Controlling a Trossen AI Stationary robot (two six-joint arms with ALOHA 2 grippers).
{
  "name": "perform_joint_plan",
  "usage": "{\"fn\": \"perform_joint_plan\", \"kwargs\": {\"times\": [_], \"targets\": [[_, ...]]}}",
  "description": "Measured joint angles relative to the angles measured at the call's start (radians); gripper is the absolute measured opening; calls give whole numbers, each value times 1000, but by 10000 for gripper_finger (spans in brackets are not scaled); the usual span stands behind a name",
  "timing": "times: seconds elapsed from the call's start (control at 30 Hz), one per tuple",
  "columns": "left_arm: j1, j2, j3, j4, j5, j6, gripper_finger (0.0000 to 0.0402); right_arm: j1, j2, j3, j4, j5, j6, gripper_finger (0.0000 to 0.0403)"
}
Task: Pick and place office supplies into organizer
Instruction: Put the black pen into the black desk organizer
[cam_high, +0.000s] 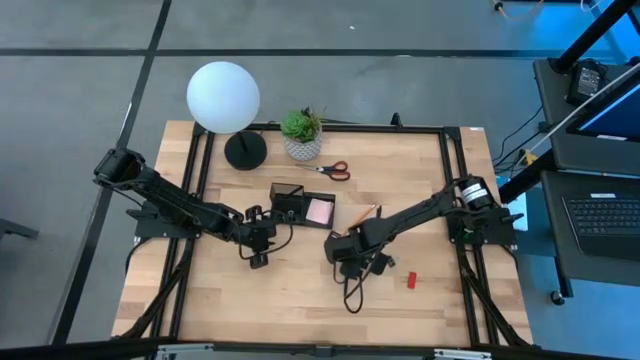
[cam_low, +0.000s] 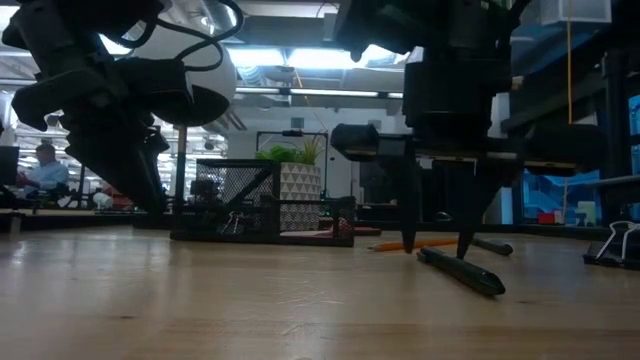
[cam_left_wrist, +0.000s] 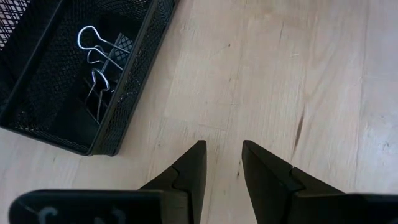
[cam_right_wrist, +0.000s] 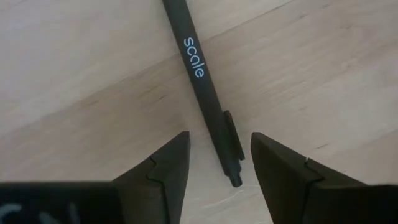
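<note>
A black pen (cam_right_wrist: 205, 93) marked "scale" lies flat on the bench (cam_right_wrist: 74, 56), its clip end between the spread fingers (cam_right_wrist: 165, 171) of the right hand (cam_right_wrist: 217, 165). The left hand (cam_left_wrist: 224, 162), fingers apart and empty, hovers beside the mesh organizer (cam_left_wrist: 134, 74) holding binder clips (cam_left_wrist: 99, 62).

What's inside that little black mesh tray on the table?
The organizer holds a pink sticky-note pad in one compartment and black binder clips with silver wire handles in another. The taller section's contents are hidden behind its mesh wall.
</note>
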Motion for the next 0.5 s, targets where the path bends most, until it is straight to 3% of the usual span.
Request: {"fn": "perform_joint_plan", "kwargs": {"times": [0.2, 0.5], "targets": [[0, 0, 0, 0, 0, 0, 97, -2, 6, 2, -5, -2, 7, 165], [0, 0, 0, 0, 0, 0, 97, -1, 8, -1, -7, -5, 25, 101]]}}
